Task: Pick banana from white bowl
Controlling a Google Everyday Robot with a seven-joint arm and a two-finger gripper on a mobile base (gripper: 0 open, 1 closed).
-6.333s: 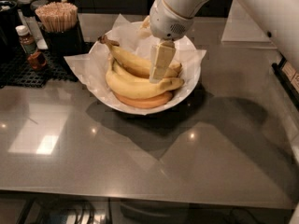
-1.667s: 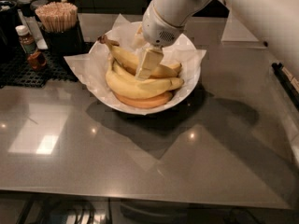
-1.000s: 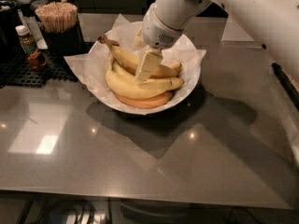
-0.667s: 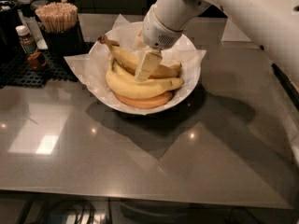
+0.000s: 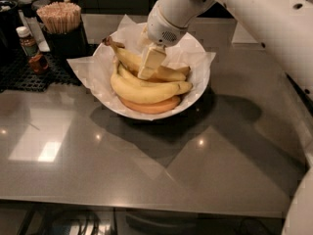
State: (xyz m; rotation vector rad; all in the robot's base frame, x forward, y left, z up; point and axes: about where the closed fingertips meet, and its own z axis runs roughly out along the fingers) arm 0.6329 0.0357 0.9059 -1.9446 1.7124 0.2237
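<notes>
**Bananas under the end effector in the white bowl**

Bananas (image 5: 146, 89) lie heaped in the white bowl (image 5: 204, 84), which stands on the grey desk (image 5: 220, 155), toward the middle of its far part. Crinkled white paper (image 5: 90, 67) lines the bowl and spills over its rim, most of all on the left and at the back. Several fruits can be told apart. An uppermost banana (image 5: 128, 58) has its dark stem pointing up and to the left. A larger yellow one curves across the middle below it, and a more orange one lies at the bottom against the near wall.

The end effector (image 5: 147, 67) reaches down into the bowl from the white arm (image 5: 254, 13), which enters from the upper right. Its pale tip rests on the uppermost banana, about midway along the fruit. It does not grip that banana yet. All the bananas sit inside the bowl, on the pile.

Left of the bowl, just beyond the paper's edge, stands a dark cup (image 5: 68, 43) filled with wooden sticks (image 5: 59, 16). Beside the cup, a small bottle (image 5: 30, 50) with a pale cap stands on a black mat (image 5: 24, 77). The arm's broad shadow falls on the desk to the right of the bowl.
</notes>
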